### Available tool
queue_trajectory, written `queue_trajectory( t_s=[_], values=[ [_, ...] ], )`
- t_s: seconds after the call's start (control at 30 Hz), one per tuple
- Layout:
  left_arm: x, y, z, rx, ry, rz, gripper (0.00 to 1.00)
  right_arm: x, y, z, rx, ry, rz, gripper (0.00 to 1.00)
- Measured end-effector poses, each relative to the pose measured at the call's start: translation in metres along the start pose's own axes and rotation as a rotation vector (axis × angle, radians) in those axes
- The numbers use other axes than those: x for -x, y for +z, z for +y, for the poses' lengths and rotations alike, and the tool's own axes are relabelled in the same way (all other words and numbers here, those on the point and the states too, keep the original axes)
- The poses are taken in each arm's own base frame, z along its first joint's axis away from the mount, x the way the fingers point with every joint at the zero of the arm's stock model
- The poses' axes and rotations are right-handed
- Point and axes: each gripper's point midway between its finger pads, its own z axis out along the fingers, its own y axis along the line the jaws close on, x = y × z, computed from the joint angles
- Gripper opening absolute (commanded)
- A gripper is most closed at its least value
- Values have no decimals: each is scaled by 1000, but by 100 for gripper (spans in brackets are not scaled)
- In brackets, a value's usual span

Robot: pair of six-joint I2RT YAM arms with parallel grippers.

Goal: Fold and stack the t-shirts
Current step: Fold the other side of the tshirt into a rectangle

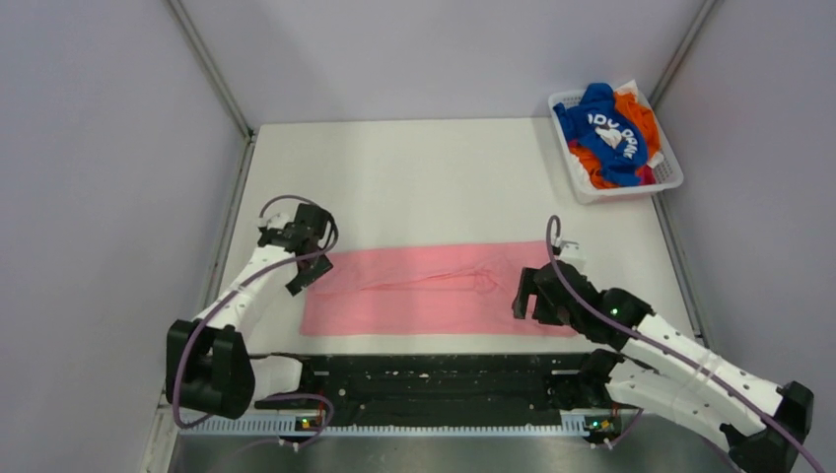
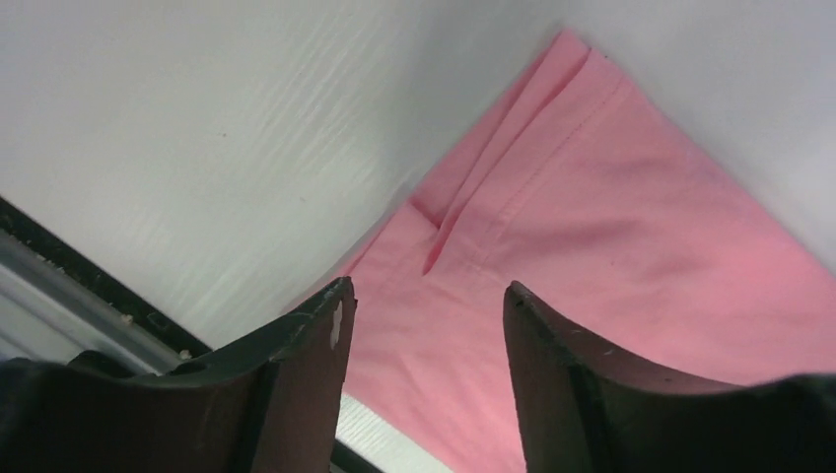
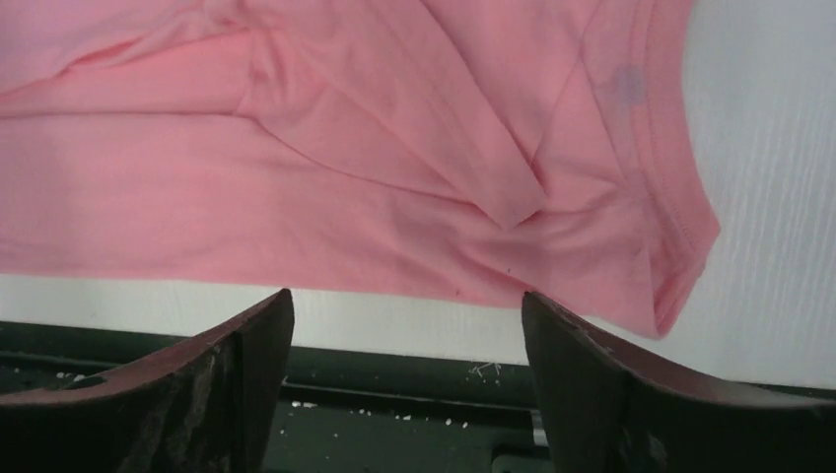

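Pink t-shirt (image 1: 434,291): lies flat on the white table (image 1: 414,177) near its front edge, folded into a long band running left to right between the two arms; shows a hemmed corner and a narrow fold in the left wrist view, a stitched curved edge and several creases in the right wrist view. Left gripper (image 1: 300,279): hangs at the band's left end, tilted downward, jaws apart with nothing between them; cannot tell whether touching the cloth. Right gripper (image 1: 523,296): sits at the band's right end near the front edge, jaws spread wide and empty, pink cloth just beyond the fingertips. Blue t-shirt (image 1: 603,126) with white lettering: lies crumpled on top in the white slatted basket (image 1: 672,169) at the table's far right corner, well apart from both arms; orange t-shirt (image 1: 590,163): bunched beneath and beside it in the same basket.
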Motion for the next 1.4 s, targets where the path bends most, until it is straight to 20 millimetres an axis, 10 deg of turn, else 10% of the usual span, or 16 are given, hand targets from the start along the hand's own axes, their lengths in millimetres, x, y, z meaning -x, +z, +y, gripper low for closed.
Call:
queue_trajectory(
  t_s=[0.1,0.33,0.57,0.9,1.17,1.4],
  values=[
    [5,-13,7,-14,-22,-28,99,4,-14,1,60,36,-35,99],
    [5,-40,-35,-299,1,3,99,61,-19,40,217,98,-272,99],
    [-19,-30,-91,-500,82,163,99,93,68,28,42,129,-185,99],
    [-59,11,-78,-411,124,280,99,76,123,50,162,79,-19,99],
    [-58,14,-78,-402,123,270,99,45,108,66,320,43,65,99],
    [-51,19,-72,-358,122,234,99,-17,31,116,594,-145,186,99]
  ],
)
